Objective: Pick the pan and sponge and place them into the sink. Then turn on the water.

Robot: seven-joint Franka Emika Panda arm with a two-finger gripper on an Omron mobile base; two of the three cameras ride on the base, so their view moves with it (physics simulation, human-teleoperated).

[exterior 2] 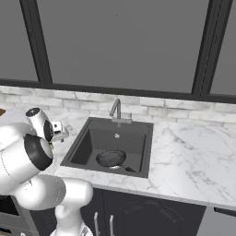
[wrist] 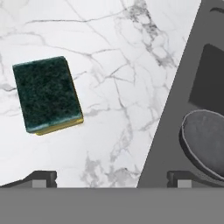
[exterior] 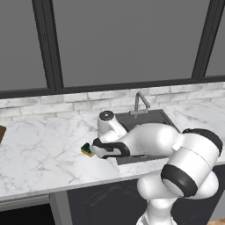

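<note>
Left base view: sponge [exterior: 87, 149] on the marble bench [exterior: 39, 149], just left of the sink [exterior: 147, 117]; pincer [exterior: 94, 150] poised right beside it.

Right base view: pan [exterior 2: 111, 158] already in the sink basin; tap [exterior 2: 116, 109] dry, no water running.

Hand view: pincer fully open, holding nothing; sponge lies ahead and left of the fingertips [wrist: 42, 178]. Remaining: sponge, then water.

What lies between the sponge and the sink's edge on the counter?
Bare marble counter, as the hand view shows: nothing sits between the sponge and the sink, where the pan already lies.
</note>
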